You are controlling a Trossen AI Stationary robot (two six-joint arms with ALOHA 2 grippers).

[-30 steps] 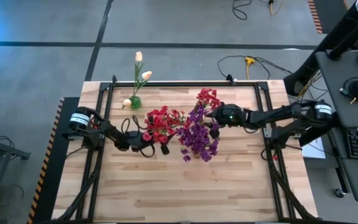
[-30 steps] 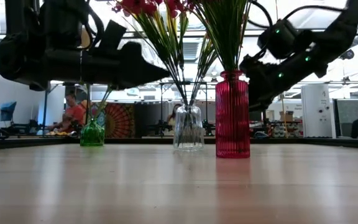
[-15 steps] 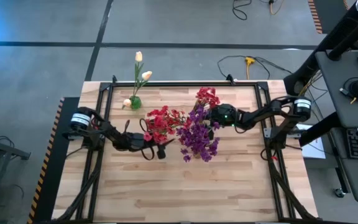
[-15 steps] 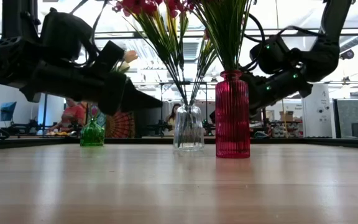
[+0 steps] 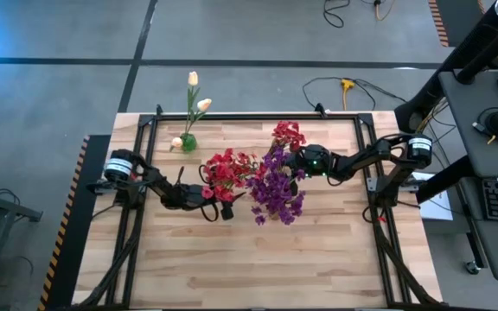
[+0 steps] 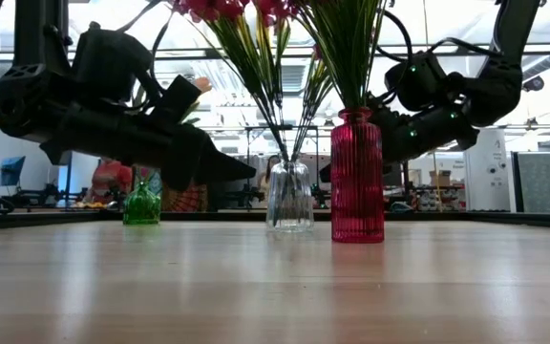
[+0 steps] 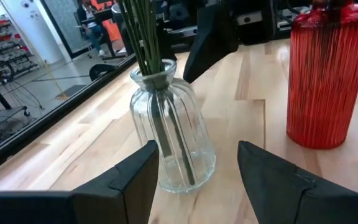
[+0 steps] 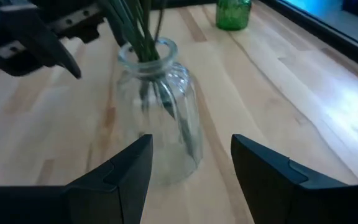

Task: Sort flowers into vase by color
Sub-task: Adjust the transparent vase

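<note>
Both grippers are closing in on the clear glass vase (image 7: 173,140) from opposite sides: the left gripper (image 5: 217,205) is hanging released beside it, fingers (image 7: 132,180) spread, and the right gripper (image 5: 289,169) is likewise gaping at its far side, holding nothing. That vase is carrying the red flowers (image 5: 227,168); the red ribbed vase (image 6: 357,175) just beside it is holding the purple flowers (image 5: 275,188), and the small green vase (image 5: 188,142) near the table's back edge is keeping the cream tulips (image 5: 197,93). Only the wrist views and the low view are showing the stems inside the glass. Since a second ago, the left gripper has been edging nearer the clear vase, and the right arm has folded inward.
</note>
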